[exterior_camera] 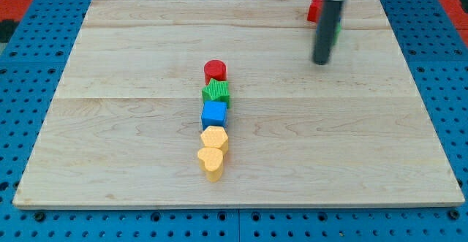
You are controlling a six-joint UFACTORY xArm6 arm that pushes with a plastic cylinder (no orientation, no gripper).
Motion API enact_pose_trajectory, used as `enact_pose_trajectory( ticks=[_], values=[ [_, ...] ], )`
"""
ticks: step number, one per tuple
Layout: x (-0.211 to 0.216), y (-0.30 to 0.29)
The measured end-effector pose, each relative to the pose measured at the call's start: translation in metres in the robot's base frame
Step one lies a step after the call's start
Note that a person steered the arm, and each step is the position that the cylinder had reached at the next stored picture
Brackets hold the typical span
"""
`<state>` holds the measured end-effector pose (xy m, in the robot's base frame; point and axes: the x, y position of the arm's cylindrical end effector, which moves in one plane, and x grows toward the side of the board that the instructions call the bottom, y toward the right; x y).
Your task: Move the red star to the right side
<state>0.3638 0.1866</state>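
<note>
Our rod comes down from the view's top right, and our tip (pixel 321 62) rests over bare wood in the upper right part of the counter (pixel 131 154), a pale wooden board on a blue pegged surface. We carry no pincer at all, only this straight dark rod, so nothing is being grasped. Just behind the rod, near the board's top edge, a red block (pixel 313 9) peeks out on the view's left of it and a sliver of a green block (pixel 338 31) on the view's right; the rod hides most of both, so we cannot make out either shape, though the red one is presumably the red star. Our tip lies just below this pair. Well apart, near the middle of the board, five blocks form a close column running toward the view's bottom: a red cylinder (pixel 215 70), a green star (pixel 216 92), a blue cube (pixel 214 114), a yellow block (pixel 215 137) and a yellow heart (pixel 210 161).
</note>
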Motion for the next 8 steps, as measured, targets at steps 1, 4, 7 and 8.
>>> enact_pose_trajectory(
  ticks=[1, 4, 7, 8],
  values=[
    [-0.01, 0.028],
    [-0.106, -0.065],
    [-0.148, -0.058],
    [-0.157, -0.046]
  ],
)
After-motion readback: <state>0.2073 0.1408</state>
